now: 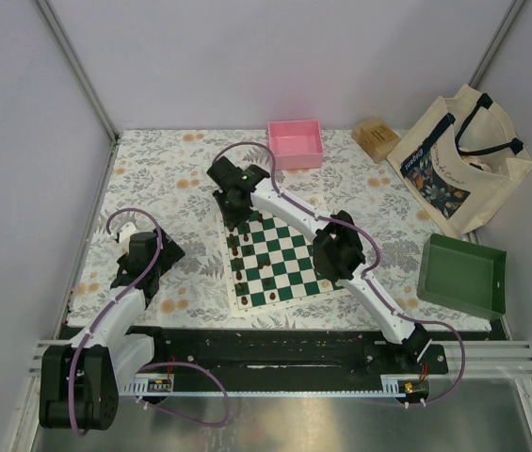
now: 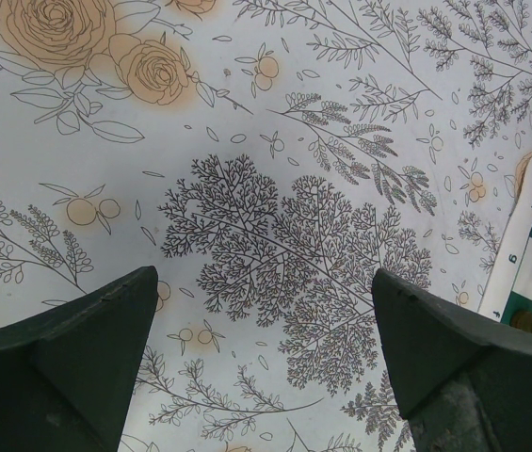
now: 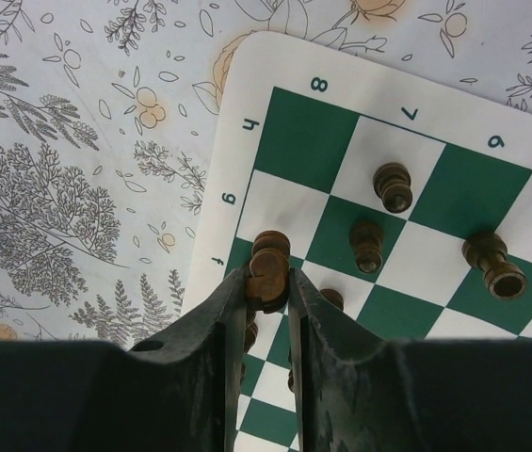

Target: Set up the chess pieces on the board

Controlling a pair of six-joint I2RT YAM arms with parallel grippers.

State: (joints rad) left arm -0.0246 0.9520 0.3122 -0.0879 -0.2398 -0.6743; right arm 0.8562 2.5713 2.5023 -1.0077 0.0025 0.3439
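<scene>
Board (image 1: pixel 286 273) (several pieces (image 1: pixel 238 266)), right gripper (image 1: pixel 235 220) above

Lab cell with white walls (image 1: pixel 294 56)

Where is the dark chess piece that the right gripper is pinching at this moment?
In the right wrist view, the dark chess piece is clamped between the fingers of the right gripper, at the edge of the board beside the letter f.

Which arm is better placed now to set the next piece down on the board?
Right. The right gripper is shut on a dark piece over the board. The left gripper is open and empty over the tablecloth, beside the board.
</scene>
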